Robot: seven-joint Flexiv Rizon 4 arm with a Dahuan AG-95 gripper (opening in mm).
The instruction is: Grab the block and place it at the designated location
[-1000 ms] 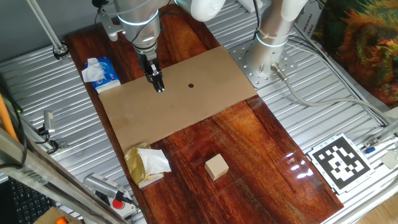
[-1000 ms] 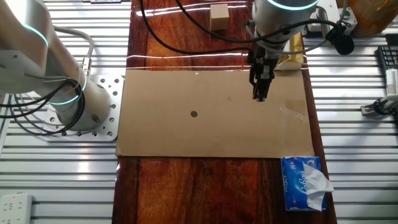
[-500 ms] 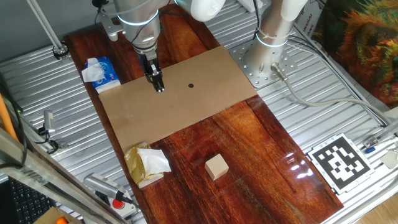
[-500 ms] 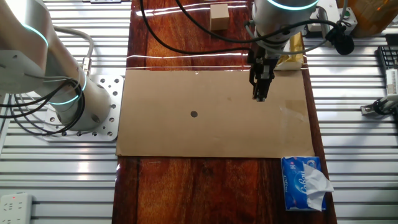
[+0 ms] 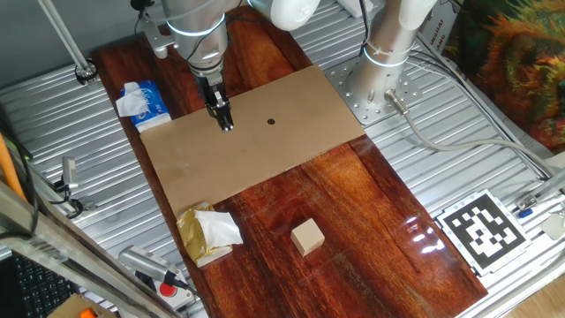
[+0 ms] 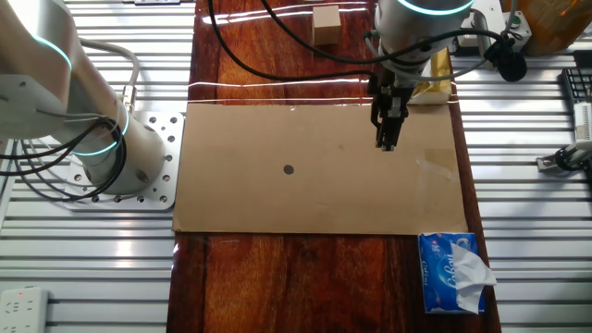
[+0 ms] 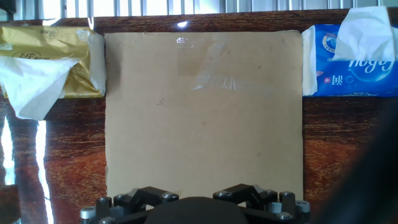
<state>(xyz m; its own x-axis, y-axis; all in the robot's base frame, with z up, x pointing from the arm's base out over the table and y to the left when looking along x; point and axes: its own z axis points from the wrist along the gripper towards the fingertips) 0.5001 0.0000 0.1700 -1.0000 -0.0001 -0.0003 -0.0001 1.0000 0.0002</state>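
The block (image 5: pixel 307 237) is a small pale wooden cube on the dark wooden tabletop, off the cardboard, and it also shows at the top edge of the other fixed view (image 6: pixel 326 23). The black dot (image 5: pixel 271 122) sits on the flat tan cardboard (image 5: pixel 256 163), and the dot (image 6: pixel 289 169) and cardboard (image 6: pixel 314 199) also show in the other fixed view. My gripper (image 5: pixel 227 125) hangs well above the cardboard, to one side of the dot and far from the block, with its fingers wide open and empty (image 6: pixel 386 143). The hand view shows cardboard, and the two tissue packs, with no block or dot.
A gold-and-white tissue pack lies at one end of the cardboard. A blue-and-white tissue pack (image 5: pixel 141 102) lies near the same end, across the cardboard. A black-and-white square tag (image 5: pixel 484 228) lies on the metal slats. The arm's base (image 5: pixel 388 53) stands beside the cardboard.
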